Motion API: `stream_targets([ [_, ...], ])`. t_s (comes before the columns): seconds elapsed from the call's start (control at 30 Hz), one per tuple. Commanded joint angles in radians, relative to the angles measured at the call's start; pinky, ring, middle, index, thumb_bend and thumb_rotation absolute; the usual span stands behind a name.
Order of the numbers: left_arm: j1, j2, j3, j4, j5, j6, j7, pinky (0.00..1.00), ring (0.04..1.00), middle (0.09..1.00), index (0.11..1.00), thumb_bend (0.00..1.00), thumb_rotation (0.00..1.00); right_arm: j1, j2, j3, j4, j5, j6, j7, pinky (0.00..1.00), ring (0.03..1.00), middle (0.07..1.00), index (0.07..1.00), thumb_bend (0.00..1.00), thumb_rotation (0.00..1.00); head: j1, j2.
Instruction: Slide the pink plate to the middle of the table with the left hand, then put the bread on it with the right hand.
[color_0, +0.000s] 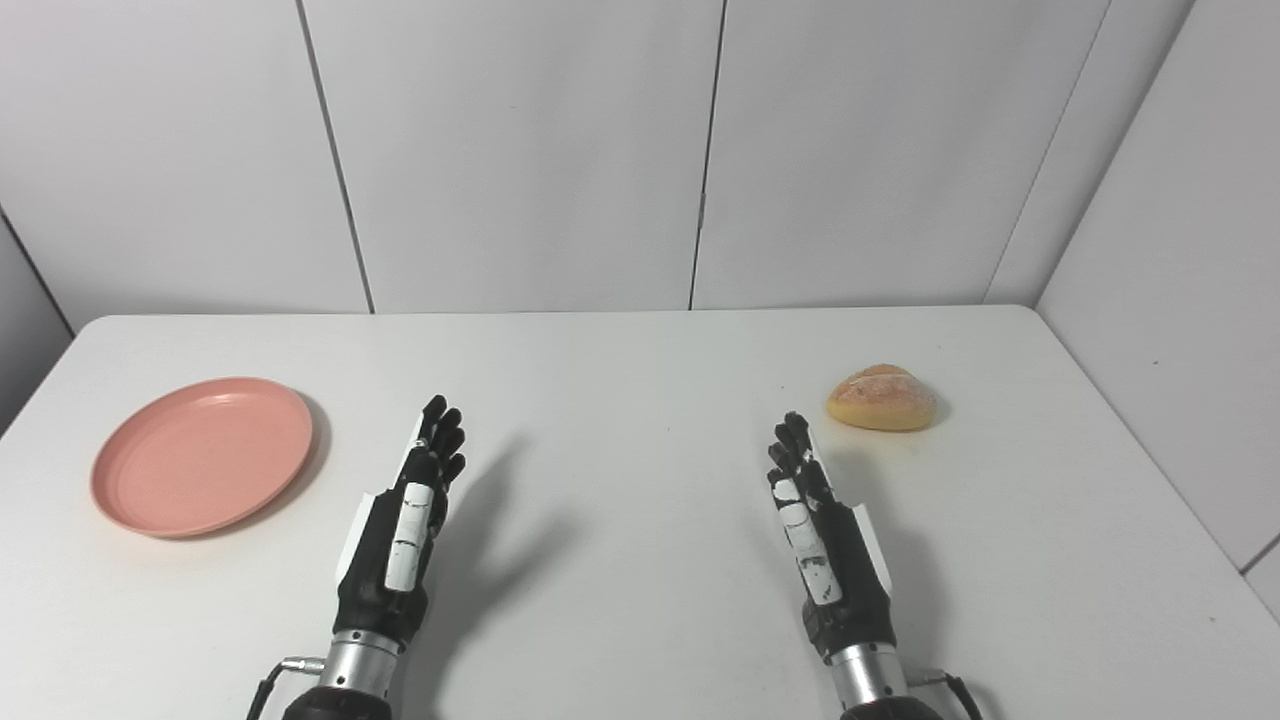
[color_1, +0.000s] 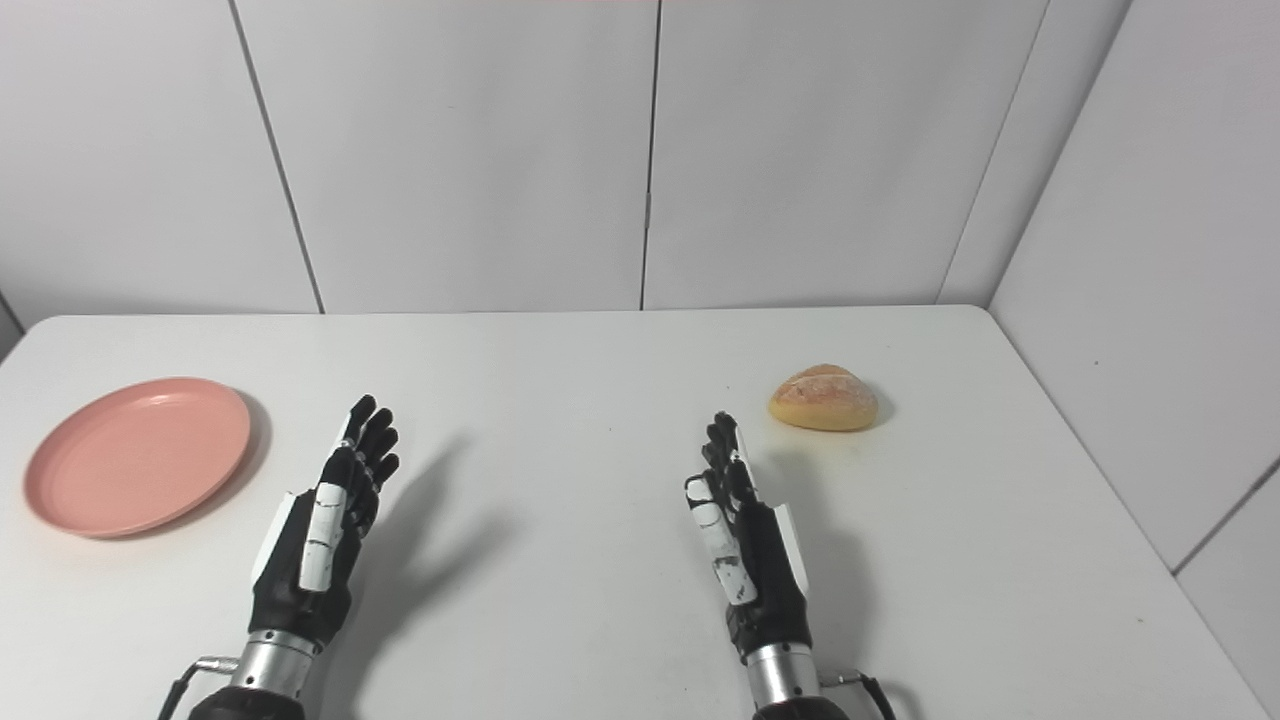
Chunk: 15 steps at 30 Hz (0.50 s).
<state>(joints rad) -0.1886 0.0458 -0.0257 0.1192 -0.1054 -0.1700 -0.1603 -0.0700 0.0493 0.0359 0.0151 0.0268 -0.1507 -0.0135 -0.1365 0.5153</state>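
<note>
Two steps remain for you, and by the look of things neither has begun: the pink plate (color_0: 202, 455) sits at the left of the frame, near the left edge of the counter (color_0: 640, 520), nowhere near the middle, and the bread (color_0: 882, 398) lies by itself toward the right of the frame, on the bare counter surface. Your left hand (color_0: 405, 520) stands in the lower left-centre of the frame, fingers extended and a little apart, holding nothing; the plate lies to its left and slightly higher in the frame, close by but not touching, with a strip of bare counter between them. Your right hand (color_0: 815, 525) mirrors it at lower right-centre, likewise spread and empty, and the bread sits up and to the right of its fingertips, near but clear of them. Both hands seem to hover edge-on above the surface, judging by the shadows they cast to the right. The centre of the counter, between the two hands, is where I judge the plate should end up before you reach for the bread.
</note>
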Motion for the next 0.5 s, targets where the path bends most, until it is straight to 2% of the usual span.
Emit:
stream_targets([
  [0.0, -0.002, 0.000, -0.004, -0.021, 0.009, 0.001, 0.003, 1.00, 1.000, 1.000, 1.000, 0.65, 1.00, -0.015, -0.008, 0.002, -0.039, -0.008, 0.002, 0.009, 1.00, 1.000, 1.000, 1.000, 0.67, 0.89, 0.001, 0.002],
  [0.2, -0.006, -0.001, -0.010, -0.023, 0.042, 0.002, 0.020, 1.00, 1.000, 1.000, 1.000, 0.66, 1.00, -0.025, -0.007, 0.002, -0.037, -0.025, -0.005, -0.002, 1.00, 1.000, 1.000, 1.000, 0.66, 0.90, -0.005, -0.009],
  [0.3, -0.012, 0.002, -0.010, -0.008, 0.037, -0.005, 0.011, 1.00, 1.000, 1.000, 1.000, 0.67, 1.00, -0.022, -0.003, 0.002, -0.039, -0.008, 0.004, 0.005, 1.00, 1.000, 1.000, 1.000, 0.65, 0.89, 0.001, -0.027],
  [0.47, -0.032, -0.007, -0.004, 0.013, 0.003, -0.003, -0.001, 1.00, 1.000, 1.000, 1.000, 0.67, 1.00, -0.031, -0.010, -0.001, -0.016, -0.016, -0.006, 0.004, 1.00, 1.000, 1.000, 1.000, 0.64, 0.89, 0.007, -0.031],
])
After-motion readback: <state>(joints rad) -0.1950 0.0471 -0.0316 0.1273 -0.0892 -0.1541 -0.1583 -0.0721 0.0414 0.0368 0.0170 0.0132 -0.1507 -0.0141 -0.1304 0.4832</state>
